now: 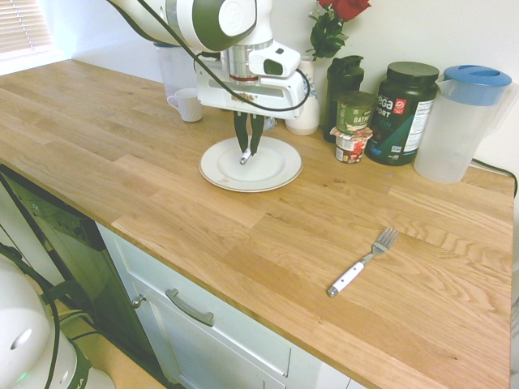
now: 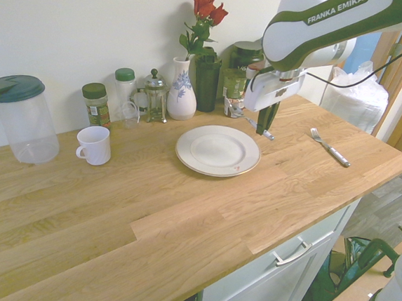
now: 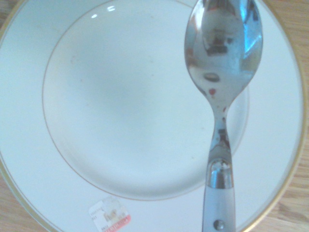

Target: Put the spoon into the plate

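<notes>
The spoon [image 3: 223,53] is held above the plate [image 1: 251,164], its handle clamped in the tool [image 1: 246,154], the fingers closed on it. In the wrist view the bowl and the visible part of the handle lie across the plate, to one side of its center. The exact gap beneath the spoon cannot be read.

Long axis: the second exterior view shows it slanting, bowl toward the picture's left and the back wall, handle end toward the right and the front. The bowl's hollow faces the wrist camera.

Edges: the plate rests flat on the surface [image 2: 148,195], in from its front edge, with bare wood between. Open wood also lies between the plate and the fork [image 1: 363,262], which lies apart to the right, tines toward the back, handle toward the front.

Behind the plate stand the vase [image 2: 183,89] and the dark bottle [image 2: 207,80]. The vase contains red roses [image 2: 210,9]. The mug [image 2: 94,145] stands left of the plate, apart from it; its contents cannot be seen. Farther left is a lidded pitcher [image 2: 26,124]. On the right in the first exterior view, a tub [image 1: 355,112] sits on a small cup [image 1: 353,146], beside the large black jar [image 1: 401,117]. A sticker [image 3: 110,214] is on the plate's rim.
</notes>
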{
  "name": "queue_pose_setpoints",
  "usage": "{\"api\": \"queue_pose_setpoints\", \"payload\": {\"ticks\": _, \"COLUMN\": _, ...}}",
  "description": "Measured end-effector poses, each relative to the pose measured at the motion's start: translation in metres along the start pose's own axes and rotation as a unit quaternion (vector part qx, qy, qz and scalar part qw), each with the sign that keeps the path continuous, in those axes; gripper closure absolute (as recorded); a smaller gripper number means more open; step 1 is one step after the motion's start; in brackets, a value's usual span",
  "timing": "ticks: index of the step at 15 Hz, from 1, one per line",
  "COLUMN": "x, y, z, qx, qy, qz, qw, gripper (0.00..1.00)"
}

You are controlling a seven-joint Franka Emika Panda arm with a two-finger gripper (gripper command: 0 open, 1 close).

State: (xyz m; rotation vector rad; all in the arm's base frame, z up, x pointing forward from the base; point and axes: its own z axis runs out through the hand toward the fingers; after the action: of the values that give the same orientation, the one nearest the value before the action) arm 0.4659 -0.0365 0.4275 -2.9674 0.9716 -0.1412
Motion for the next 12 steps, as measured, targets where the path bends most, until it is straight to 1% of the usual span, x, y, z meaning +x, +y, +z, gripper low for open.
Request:
{"api": "queue_pose_setpoints", "payload": {"ticks": 4, "x": -0.003, "y": -0.025, "z": 0.034, "qx": -0.001, "qy": -0.007, "qz": -0.009, "qw": 1.0, "gripper": 1.0}}
{"api": "queue_pose_setpoints", "payload": {"ticks": 8, "x": 0.0, "y": -0.033, "z": 0.05, "qx": -0.004, "qy": -0.011, "qz": 0.004, "qw": 1.0, "gripper": 1.0}}
{"api": "queue_pose_setpoints", "payload": {"ticks": 9, "x": 0.0, "y": -0.035, "z": 0.052, "qx": -0.005, "qy": -0.012, "qz": 0.006, "qw": 1.0, "gripper": 0.0}}
{"api": "queue_pose_setpoints", "payload": {"ticks": 12, "x": 0.0, "y": -0.041, "z": 0.058, "qx": -0.006, "qy": -0.015, "qz": 0.009, "qw": 1.0, "gripper": 0.0}}
